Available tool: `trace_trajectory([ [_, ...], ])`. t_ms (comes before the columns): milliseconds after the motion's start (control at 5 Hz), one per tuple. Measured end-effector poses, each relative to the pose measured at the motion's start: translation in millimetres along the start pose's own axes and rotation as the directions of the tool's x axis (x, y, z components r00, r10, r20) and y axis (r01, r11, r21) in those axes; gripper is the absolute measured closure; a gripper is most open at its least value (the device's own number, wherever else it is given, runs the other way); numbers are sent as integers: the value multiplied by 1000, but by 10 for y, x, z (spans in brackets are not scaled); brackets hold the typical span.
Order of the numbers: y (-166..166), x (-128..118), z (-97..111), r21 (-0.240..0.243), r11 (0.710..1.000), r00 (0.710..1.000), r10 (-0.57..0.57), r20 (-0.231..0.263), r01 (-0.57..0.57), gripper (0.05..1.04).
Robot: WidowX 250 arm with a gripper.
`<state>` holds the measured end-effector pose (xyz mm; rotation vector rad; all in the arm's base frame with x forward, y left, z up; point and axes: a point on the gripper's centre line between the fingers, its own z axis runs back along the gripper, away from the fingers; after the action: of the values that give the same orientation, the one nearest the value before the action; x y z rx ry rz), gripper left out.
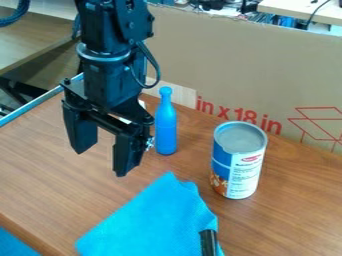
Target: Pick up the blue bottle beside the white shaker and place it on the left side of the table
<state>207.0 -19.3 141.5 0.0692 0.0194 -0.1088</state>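
Cardboard (267,65) was noted behind the table (40,165); the pincer (101,163) was found released and empty near the upright bottle (165,125); the can (244,167) and cloth (150,220) were ungrasped.

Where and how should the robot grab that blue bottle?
I'd lower the tool from above and close it on the upper body of the blue bottle, below its neck. The bottle stands upright, and that part looks slim and fairly straight, while the knob on top is small and rounded.
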Motion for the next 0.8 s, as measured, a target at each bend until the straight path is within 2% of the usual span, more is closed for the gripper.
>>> trace_trajectory([
  [200,1,-9,-40,1,1000,1000,0,-18,0,83],
  [400,91,283,55,-30,1000,999,-7,35,8,83],
  [600,141,684,95,-43,999,993,5,117,0,83],
  [800,175,952,38,-30,999,990,32,138,-28,83],
])
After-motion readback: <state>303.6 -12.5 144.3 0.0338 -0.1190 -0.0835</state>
